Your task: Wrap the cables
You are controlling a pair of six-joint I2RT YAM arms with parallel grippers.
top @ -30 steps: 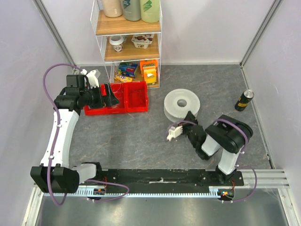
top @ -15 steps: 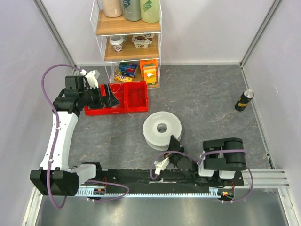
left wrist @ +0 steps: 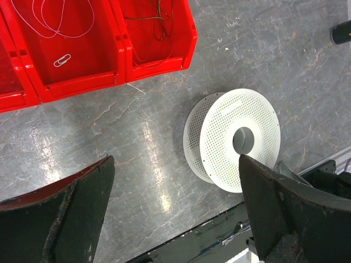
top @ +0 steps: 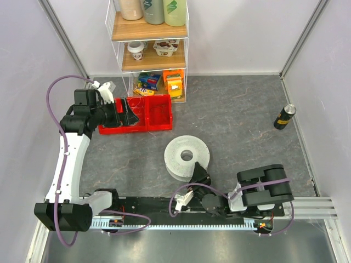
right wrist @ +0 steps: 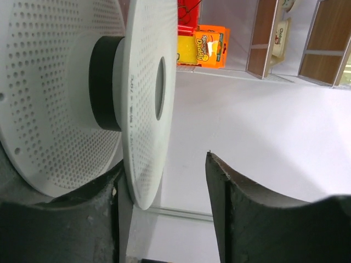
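The cables (left wrist: 159, 15) are a fine dark tangle of wire lying in the right-hand red bin (left wrist: 164, 55). My left gripper (left wrist: 175, 164) hangs open high over the floor beside those bins (top: 148, 116), nothing between its fingers; from above the left gripper (top: 130, 112) sits at the bins' left part. The white perforated spool (top: 178, 150) lies flat near the front rail. My right gripper (top: 198, 176) is at its near edge. In the right wrist view the spool's upper flange (right wrist: 145, 82) rests against the left finger while the right finger (right wrist: 241, 208) stands apart, so the right gripper (right wrist: 164, 170) is open.
A shelf unit (top: 148, 33) with bottles, cups and snack packs stands at the back. A dark can (top: 285, 116) stands at the right near the wall. A paper clip (left wrist: 61, 59) and pale thread lie in the middle red bin. The black base rail (top: 181, 205) runs along the near edge.
The right arm pulled the spool from the back right to the near middle, folding low over the rail. Its jaws, shut on the flange before, have now opened. The left arm barely moved.
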